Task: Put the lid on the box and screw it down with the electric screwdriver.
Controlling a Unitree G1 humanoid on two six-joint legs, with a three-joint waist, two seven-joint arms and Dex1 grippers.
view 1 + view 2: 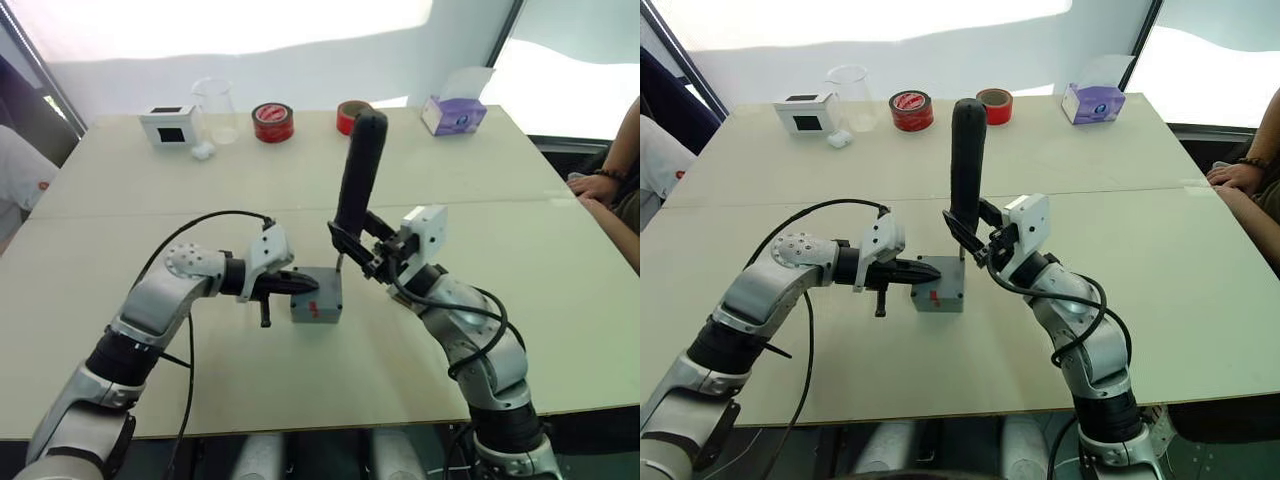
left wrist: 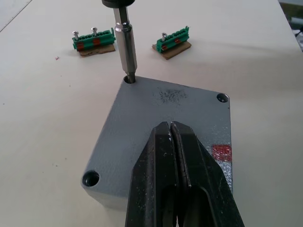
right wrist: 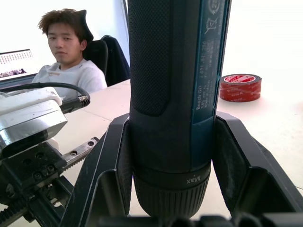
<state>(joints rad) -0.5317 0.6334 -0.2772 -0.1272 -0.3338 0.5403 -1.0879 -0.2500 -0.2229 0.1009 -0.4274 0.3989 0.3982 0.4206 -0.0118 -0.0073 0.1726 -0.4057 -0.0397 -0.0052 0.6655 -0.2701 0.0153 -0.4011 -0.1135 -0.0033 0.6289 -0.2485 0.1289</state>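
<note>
Lid point(image 2: 165, 113) covers box point(image 1: 317, 303); electric screwdriver point(image 3: 175, 94), reading "Bosch GO", "Max", clamped upright by right gripper point(image 1: 362, 255), bit in corner hole; left gripper point(image 2: 177, 179) closed, pressing lid.

Legible markings, right wrist view. The electric screwdriver point(image 3: 175, 94) carries the word "Max" in pale letters on the collar ring at its lower end. A blue strip runs along its barrel with small vertical print — it appears to begin "Bosch GO", followed by a row of digits too fine to make out. At the top of the strip stand two small symbols, one seemingly a crossed-out bin. The red tape roll point(image 3: 240, 87) bears white lettering on its upper face — too small to read.
</note>
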